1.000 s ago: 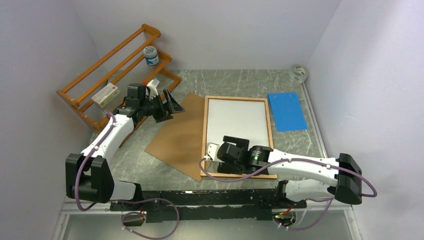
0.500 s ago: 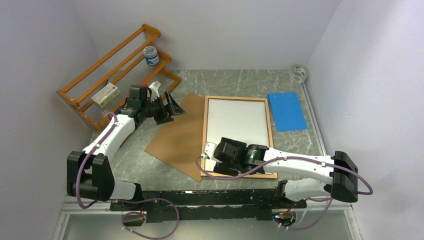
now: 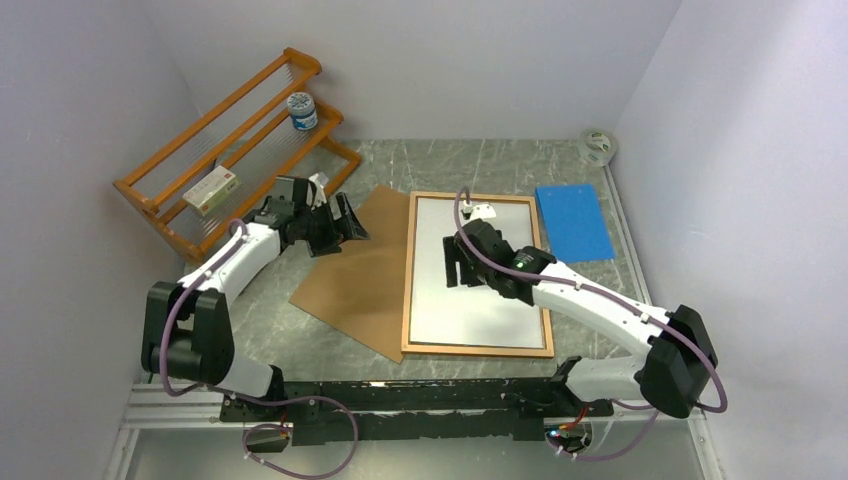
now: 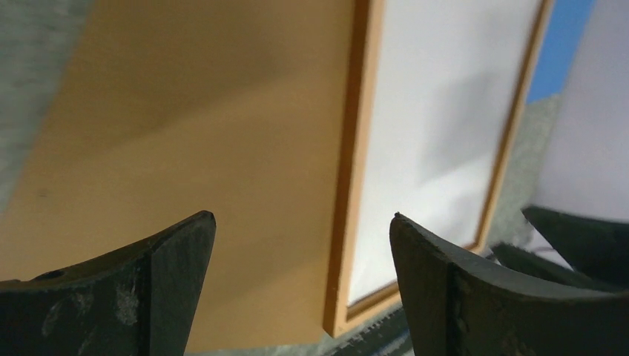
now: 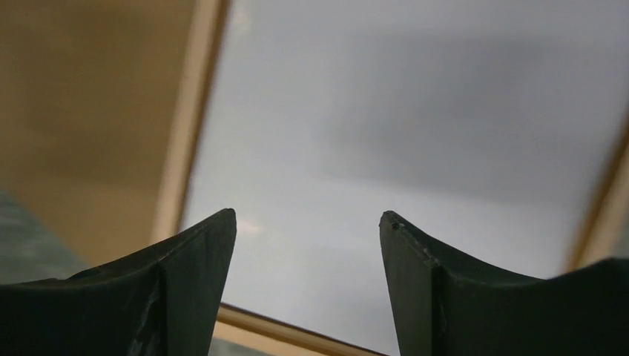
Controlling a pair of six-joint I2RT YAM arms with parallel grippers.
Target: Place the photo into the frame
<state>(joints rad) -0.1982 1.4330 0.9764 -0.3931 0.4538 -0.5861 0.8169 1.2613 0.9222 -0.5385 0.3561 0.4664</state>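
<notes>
The frame (image 3: 408,270) lies flat on the table, a thin light-brown wooden rectangle. A white sheet fills it; this looks like the photo (image 3: 490,305) lying face down, with no printed side showing. My right gripper (image 3: 453,266) hovers over the middle of that sheet, open, with nothing between its fingers. In the right wrist view the gripper (image 5: 308,213) has the photo (image 5: 415,133) and the frame's rim (image 5: 194,119) below it. My left gripper (image 3: 348,222) is open and empty over the far corner of the brown backing board (image 3: 355,275). The left wrist view shows this gripper (image 4: 303,216), the frame (image 4: 356,148) and the photo (image 4: 445,111).
The backing board (image 4: 208,133) lies left of the frame, touching its edge. An orange wooden rack (image 3: 230,130) at the back left holds a jar (image 3: 301,110) and a small box (image 3: 211,189). A blue sheet (image 3: 574,222) lies right of the frame, a tape roll (image 3: 598,147) behind it.
My right gripper has swung from the frame's near left corner up over its middle, and its jaws have narrowed somewhat. My left gripper has moved slightly lower.
</notes>
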